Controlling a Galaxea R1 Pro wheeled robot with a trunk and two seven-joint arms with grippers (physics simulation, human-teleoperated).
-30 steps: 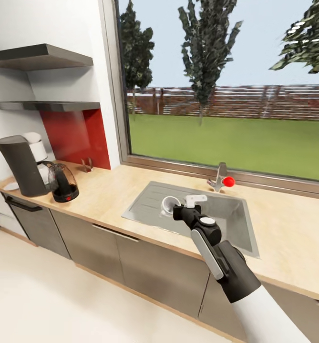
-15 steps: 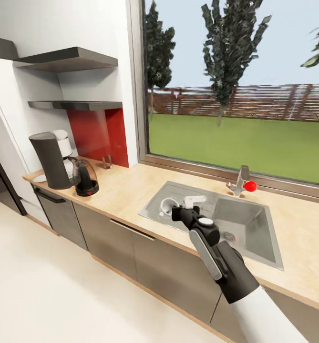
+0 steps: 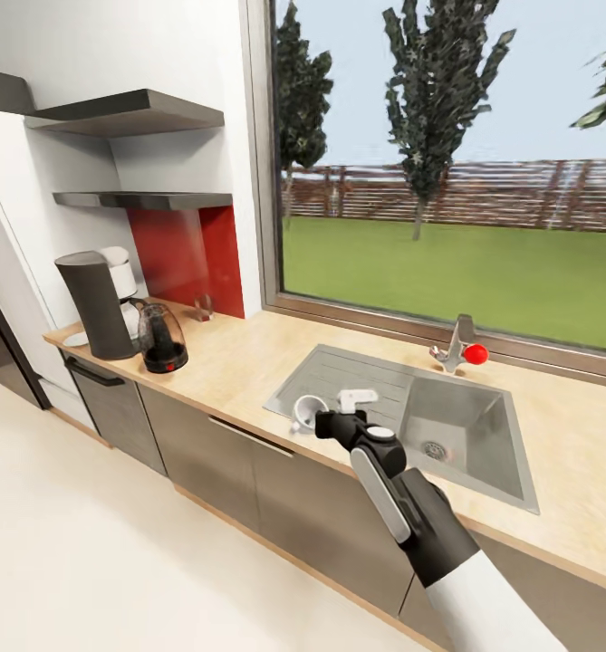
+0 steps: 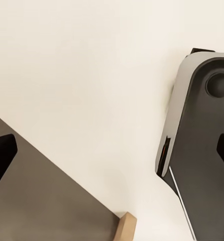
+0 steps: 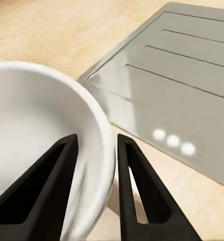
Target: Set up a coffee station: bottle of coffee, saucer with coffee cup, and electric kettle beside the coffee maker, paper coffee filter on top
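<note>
My right gripper (image 3: 325, 418) is shut on the white coffee cup (image 3: 304, 409), held over the front corner of the sink's drainboard. In the right wrist view one finger (image 5: 51, 175) is inside the cup (image 5: 36, 125) and the other outside its wall. On the kitchen countertop (image 3: 239, 358) at the far left stands the tall grey coffee maker (image 3: 94, 303). The dark electric kettle (image 3: 162, 340) is right beside it. The white saucer (image 3: 76, 339) peeks out on its other side. My left gripper (image 4: 112, 150) hangs open over the floor. The kitchen shelf (image 3: 149, 199) is seen nearly edge-on. The bottle of coffee is out of view.
A steel sink (image 3: 456, 426) with a red-knobbed tap (image 3: 461, 349) is set in the counter under a big window. A small brownish thing (image 3: 203, 306) stands by the red backsplash (image 3: 189, 258). A second shelf (image 3: 130, 113) hangs higher. Grey cabinet fronts (image 3: 203, 462) run below the counter.
The camera first swung, shifting the whole picture to the right. Since then my right gripper has carried the cup left and toward the counter's front edge.
</note>
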